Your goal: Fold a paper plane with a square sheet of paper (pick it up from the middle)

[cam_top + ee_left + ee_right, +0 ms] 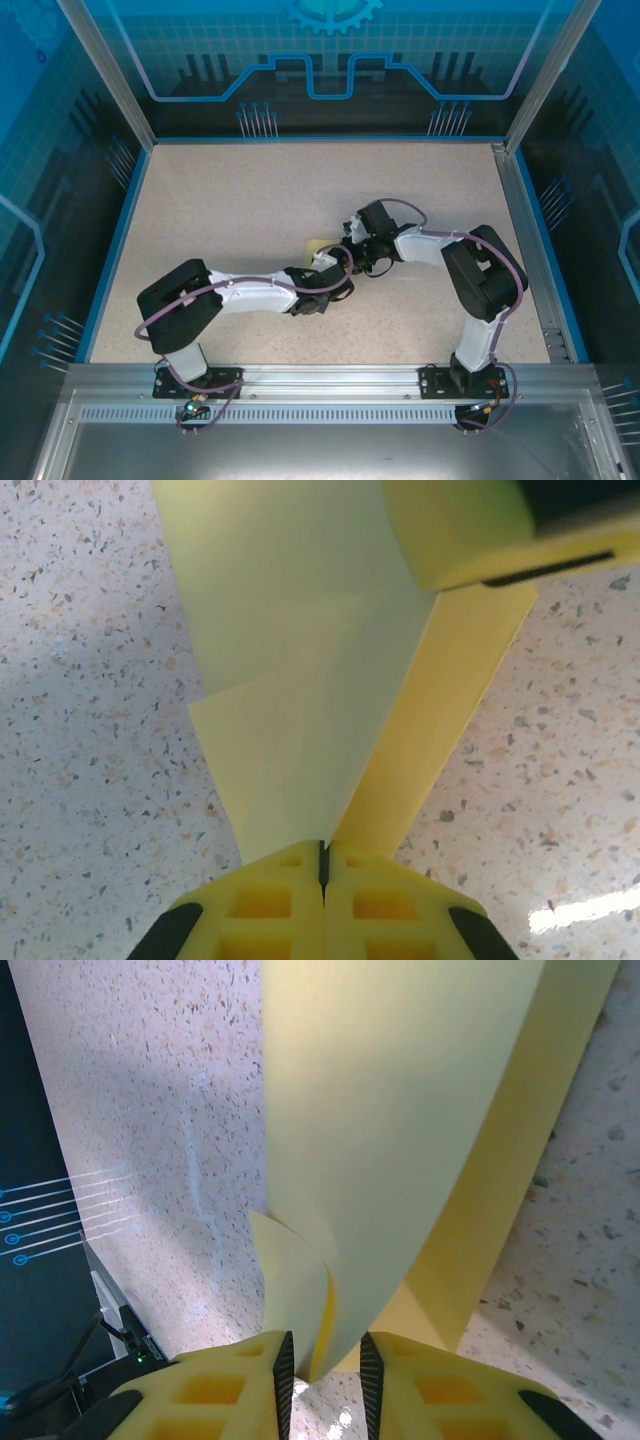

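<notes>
The square sheet of paper (300,660) is pale yellow, folded into layers and lifted off the table between both arms; a small corner of the paper (318,246) peeks out at the table's centre. My left gripper (322,865) is shut on the sheet's narrow end, with the pads pressed together on it. A finger (470,530) of the other arm's gripper sits at the sheet's far end. My right gripper (322,1365) is open: its dark pads stand apart around the curled layers of the paper (400,1110), not squeezing them. The left gripper (335,264) and the right gripper (353,250) nearly touch.
The speckled beige tabletop (250,200) lies under both arms. A blue rim (115,250) and a metal rail (530,240) bound it at the sides, and dark and blue patterned enclosure walls stand around it. The arm bases sit on the aluminium frame (330,375) at the near edge.
</notes>
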`<state>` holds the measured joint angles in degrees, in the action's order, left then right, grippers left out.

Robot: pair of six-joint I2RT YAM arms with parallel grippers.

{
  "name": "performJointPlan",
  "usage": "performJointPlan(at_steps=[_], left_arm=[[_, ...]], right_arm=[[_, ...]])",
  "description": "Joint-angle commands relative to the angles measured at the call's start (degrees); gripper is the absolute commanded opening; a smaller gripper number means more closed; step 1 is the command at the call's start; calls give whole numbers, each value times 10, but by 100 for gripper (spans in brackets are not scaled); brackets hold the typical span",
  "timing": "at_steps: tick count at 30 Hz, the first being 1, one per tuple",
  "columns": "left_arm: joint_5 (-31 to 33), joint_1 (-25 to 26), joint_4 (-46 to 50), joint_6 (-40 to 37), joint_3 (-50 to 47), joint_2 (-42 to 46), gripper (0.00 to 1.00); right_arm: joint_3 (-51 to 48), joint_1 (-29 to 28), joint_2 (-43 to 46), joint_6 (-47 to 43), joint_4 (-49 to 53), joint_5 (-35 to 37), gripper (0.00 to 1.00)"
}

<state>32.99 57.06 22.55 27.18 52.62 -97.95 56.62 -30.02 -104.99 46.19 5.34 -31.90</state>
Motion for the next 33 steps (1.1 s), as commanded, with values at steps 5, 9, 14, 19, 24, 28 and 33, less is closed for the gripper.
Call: performJointPlan(at_steps=[5,9,14,19,24,28,33], left_arm=[[-25,-4,-33,-17,-33,37,10],[-17,-6,-26,-21,-32,37,16],[-2,-6,-10,-14,-29,35,36],[10,-6,-2,-2,-33,35,37],[20,-6,5,9,-35,33,34],[24,-6,3,8,-35,33,38],[27,-6,5,6,-33,23,38]], right_arm=[[27,-12,-1,-4,22,-8,21],[34,-16,-5,-4,29,-9,17],[41,-19,-4,-4,37,-10,14],[43,-19,-2,-2,40,-10,14],[45,-19,0,-4,43,-8,14],[44,-19,1,-4,46,-8,12],[44,-20,2,-5,46,-7,11]])
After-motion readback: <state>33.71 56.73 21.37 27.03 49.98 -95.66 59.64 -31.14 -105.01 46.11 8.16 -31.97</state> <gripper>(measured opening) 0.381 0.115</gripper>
